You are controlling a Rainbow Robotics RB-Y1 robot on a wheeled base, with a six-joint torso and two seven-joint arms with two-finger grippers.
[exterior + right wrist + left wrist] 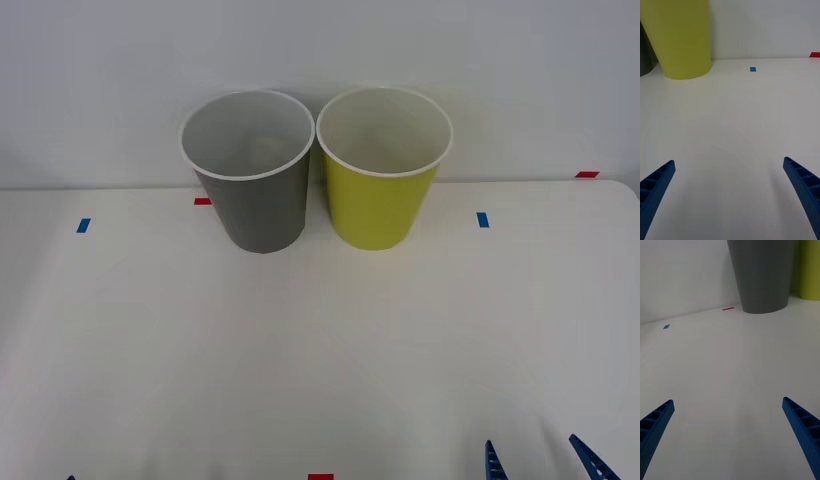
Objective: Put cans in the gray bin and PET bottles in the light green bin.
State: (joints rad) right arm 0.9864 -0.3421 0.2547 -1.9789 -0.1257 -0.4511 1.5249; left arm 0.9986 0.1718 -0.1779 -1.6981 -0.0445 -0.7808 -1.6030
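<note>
The gray bin (255,205) stands upright at the back of the white table, and the light green bin (380,200) stands just to its right, almost touching it. Both have white rims and pale insides. The cans and PET bottles are out of view. My right gripper (541,462) hangs open at the table's near right edge, and its wrist view has the light green bin (681,37) far ahead of the open right gripper (729,161). My left gripper (727,400) is open over bare table, with the gray bin (762,275) well ahead of it.
Small tape marks lie on the white table (320,350): blue ones (83,225) (483,219) and red ones (203,201) (587,174) (320,477). A white wall rises right behind the bins. There is free room between the bins and my grippers.
</note>
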